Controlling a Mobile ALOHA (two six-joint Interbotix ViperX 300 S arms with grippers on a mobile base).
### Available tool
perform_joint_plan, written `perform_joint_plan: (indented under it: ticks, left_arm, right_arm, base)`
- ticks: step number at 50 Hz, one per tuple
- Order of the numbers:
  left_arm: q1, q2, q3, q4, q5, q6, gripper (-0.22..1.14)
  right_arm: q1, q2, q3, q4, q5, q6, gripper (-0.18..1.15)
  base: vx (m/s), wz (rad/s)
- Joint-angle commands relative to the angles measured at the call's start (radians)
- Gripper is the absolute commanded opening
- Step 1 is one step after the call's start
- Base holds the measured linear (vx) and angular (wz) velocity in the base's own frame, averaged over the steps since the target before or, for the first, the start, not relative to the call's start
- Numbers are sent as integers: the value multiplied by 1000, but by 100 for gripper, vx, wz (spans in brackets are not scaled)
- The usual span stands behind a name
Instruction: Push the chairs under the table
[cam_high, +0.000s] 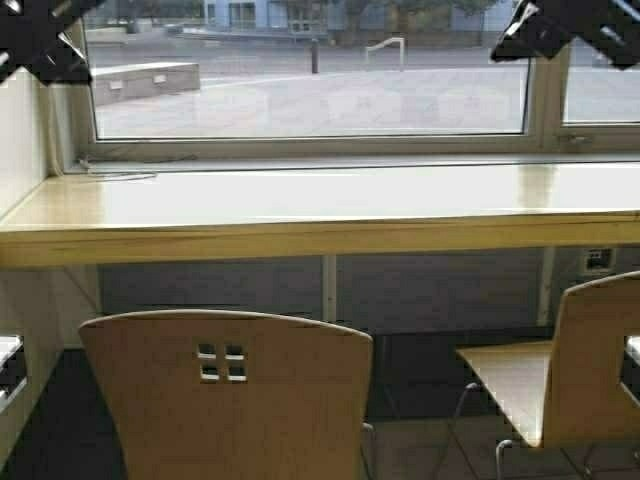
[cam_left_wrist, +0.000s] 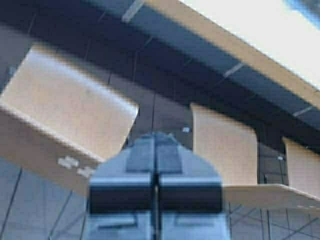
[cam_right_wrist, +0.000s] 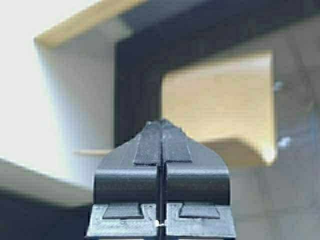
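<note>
left gripper pressed together, holding nothing | right gripper pressed together, holding nothing | chairs short of table

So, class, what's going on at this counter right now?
A two-armed robot faces a long table under a window. Two tan chairs stand pulled out from it: one directly ahead, backrest toward the robot, the other to the right, turned sideways. Neither is pushed under yet. The left end effector and right end effector are both shut, touching nothing.
</note>
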Motion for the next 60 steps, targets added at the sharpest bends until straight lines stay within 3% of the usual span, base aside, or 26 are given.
perform_joint_plan:
  ticks: [1,8,15,19,28,32,46,60]
  left_arm:
    - [-57,186,-78,-74,-41,-43,5]
    - [-132,403,-141,-161,-49,-95,12]
    - [-187,552,-222,-235,-49,-140,29]
    - [-198,612,-262,-264,-49,-156,43]
    - [-198,678,-311,-334,-52,-179,84]
    - [-198,696,-322,-374,-46,-190,99]
    - [-190,850,-407,-568,0,-201,101]
    - [-109,1017,-580,-591,84,-196,101]
  right_arm:
    - [31,192,-26,115,-20,-2,5]
    - [48,397,-20,239,-77,-2,5]
    - [55,548,-78,350,-121,-2,10]
    - [55,643,-117,394,-118,-2,25]
    - [54,795,-210,529,35,2,83]
    - [46,831,-252,592,87,3,99]
    - [81,925,-383,1042,14,3,100]
    - [115,1089,-540,1170,8,5,100]
  base:
    - [8,30]
    - [8,28]
    - [7,24]
    - [6,19]
    - [5,12]
    - [4,8]
    - [3,3]
    - [1,-2]
